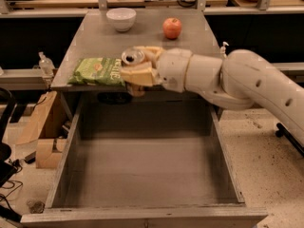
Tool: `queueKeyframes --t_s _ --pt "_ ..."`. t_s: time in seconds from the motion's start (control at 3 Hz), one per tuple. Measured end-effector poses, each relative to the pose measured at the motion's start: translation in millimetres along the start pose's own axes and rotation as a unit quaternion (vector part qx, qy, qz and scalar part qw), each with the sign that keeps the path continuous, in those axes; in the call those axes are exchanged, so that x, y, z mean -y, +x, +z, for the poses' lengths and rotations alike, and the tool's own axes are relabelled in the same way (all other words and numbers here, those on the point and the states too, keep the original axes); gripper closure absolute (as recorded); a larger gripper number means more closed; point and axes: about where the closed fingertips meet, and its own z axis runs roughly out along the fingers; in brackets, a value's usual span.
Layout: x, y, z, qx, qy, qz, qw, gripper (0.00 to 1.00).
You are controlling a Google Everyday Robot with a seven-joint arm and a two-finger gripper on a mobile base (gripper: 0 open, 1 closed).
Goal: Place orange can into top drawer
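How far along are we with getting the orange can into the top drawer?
Done: the top drawer stands open, and the claw is shut on the orange can. In hand: the can is held upright near the front edge of the cabinet top, beside the green chip bag. Left: carry it out over the drawer, lower it and release.

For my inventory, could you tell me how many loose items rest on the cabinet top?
3: white bowl back left, apple back right, green bag front left. The gripper holds the orange can at the front edge; its arm could hide more.
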Motion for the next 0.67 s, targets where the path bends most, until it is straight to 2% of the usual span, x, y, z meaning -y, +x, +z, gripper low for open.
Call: queueKeyframes --t_s 0.33,0.67 --pt "-38.5 30.8 -19.1 -0.022 -0.042 0.018 0.9987 1.00" --pt "-38.5 30.8 -19.1 -0.022 -0.042 0.018 0.9987 1.00"
